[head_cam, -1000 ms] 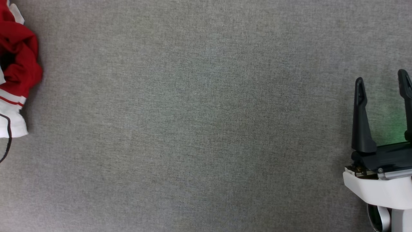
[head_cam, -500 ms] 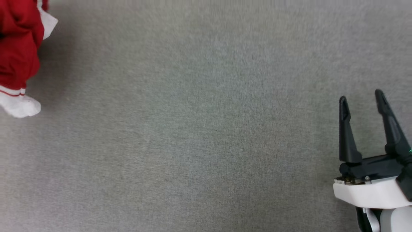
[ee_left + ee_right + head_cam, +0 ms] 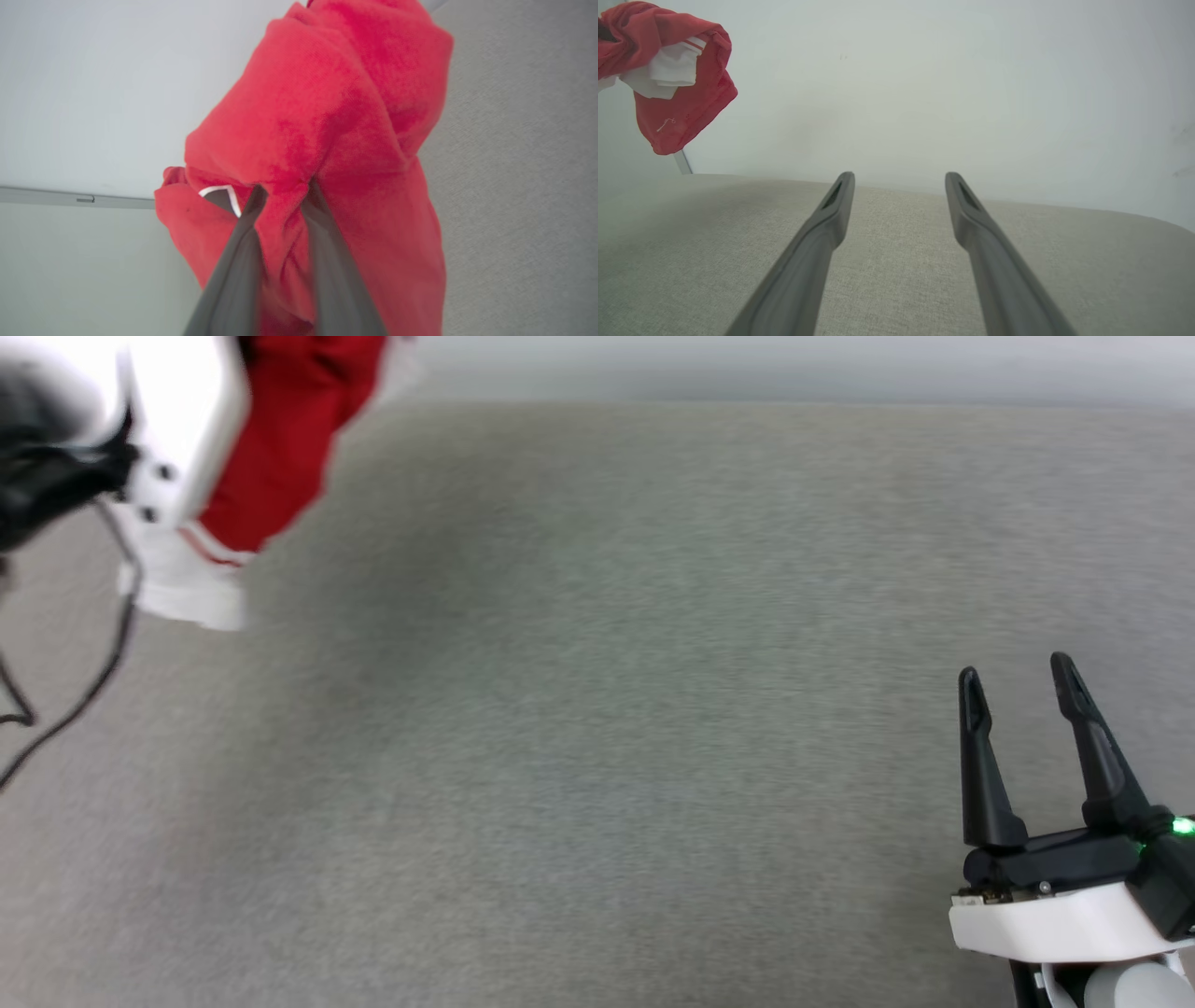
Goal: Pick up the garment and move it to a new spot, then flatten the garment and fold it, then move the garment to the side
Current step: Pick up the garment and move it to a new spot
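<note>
Head view, left to right: the pale housing of the left arm (image 3: 182, 420) stood blurred at upper left, with a dark cable (image 3: 98, 677) hanging beneath it. The garment (image 3: 280, 457), red with a white, stripe-trimmed sleeve end, hung just beyond that housing. The grey cloth-covered bench (image 3: 597, 728) spread between both arms. At lower right the right jaws stood wide apart and held nothing, their fingers (image 3: 985, 784) over bare bench.

Left wrist view: the left jaws were nearly closed, pinching a fold of the red cloth (image 3: 327, 116) between the two fingers (image 3: 233, 261). The rest bulged beyond the tips and draped to either side.

Right wrist view: the garment (image 3: 686, 112) hung clear of the bench, well to the left of and above the spread fingertips (image 3: 843, 186). A pale wall (image 3: 948, 70) lay ahead of them.
</note>
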